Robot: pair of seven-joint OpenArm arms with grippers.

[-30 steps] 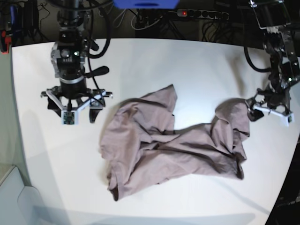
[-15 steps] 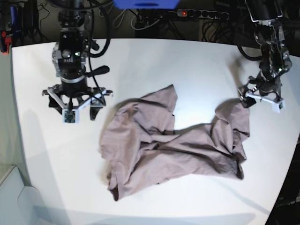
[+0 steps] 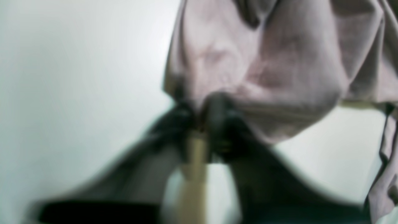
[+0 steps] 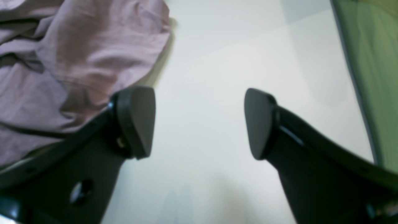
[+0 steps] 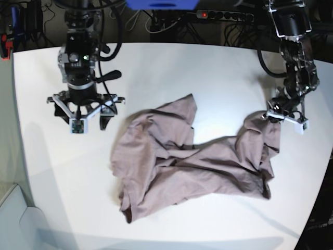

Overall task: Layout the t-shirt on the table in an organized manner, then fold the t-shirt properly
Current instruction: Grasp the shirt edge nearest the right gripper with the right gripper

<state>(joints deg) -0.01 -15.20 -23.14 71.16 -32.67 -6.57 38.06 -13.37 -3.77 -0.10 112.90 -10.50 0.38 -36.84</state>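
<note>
The shirt (image 5: 192,161) lies crumpled across the middle of the white worktop (image 5: 171,67), its nearest bunched end toward the front edge, the rest spreading in deep folds toward the left arm's side. One flap points away toward the far edge.

Beyond it, at the shirt's raised end, the left pincer (image 5: 270,117) is closed tight on a corner of the cloth; in the blurred left wrist view the dark fingertips (image 3: 217,121) meet with a fold of shirt (image 3: 264,68) gathered between them, and the fabric hangs off the worktop (image 3: 77,77) there.

On the other side, the right pincer (image 5: 86,117) hovers over bare worktop, near the shirt but not touching it. Its jaws stand wide and hold nothing; the right wrist view shows both pads (image 4: 136,121) apart over the worktop (image 4: 211,77), with shirt (image 4: 77,62) just beside one finger.

Cables and a power strip (image 5: 218,15) lie behind the far edge.
</note>
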